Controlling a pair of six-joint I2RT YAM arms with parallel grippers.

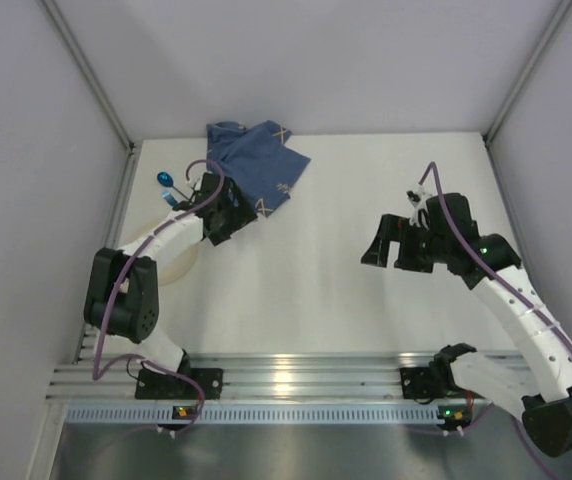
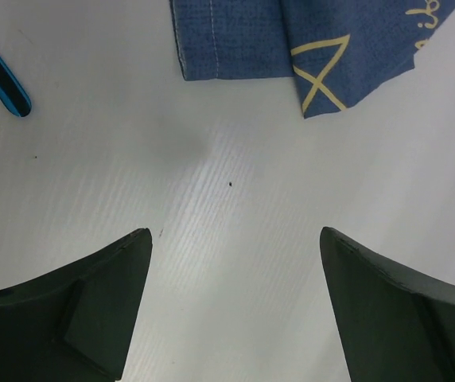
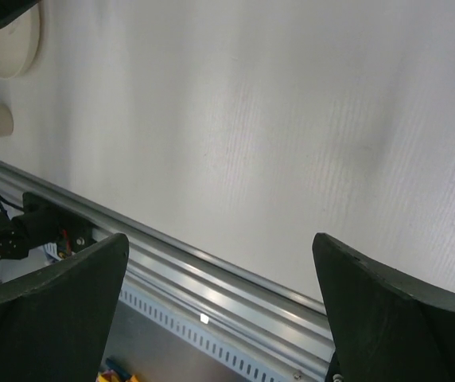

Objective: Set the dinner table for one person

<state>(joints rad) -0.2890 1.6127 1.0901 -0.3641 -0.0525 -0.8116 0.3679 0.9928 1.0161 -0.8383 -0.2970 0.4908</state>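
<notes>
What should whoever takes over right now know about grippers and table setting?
Left gripper open, empty, just short of the crumpled blue cloth mat at far left.
Right gripper open, empty, above the right side of the dinner table.
Blue utensil at the far-left edge; cream plate near left.
Nothing laid out yet.
To do: spread mat, set plate and utensil.

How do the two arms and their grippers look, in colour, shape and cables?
The left arm and right arm have white links and black joints, each with a purple cable along it. The left gripper and right gripper have dark matte wedge-shaped fingers. A green light shows on the right arm.
</notes>
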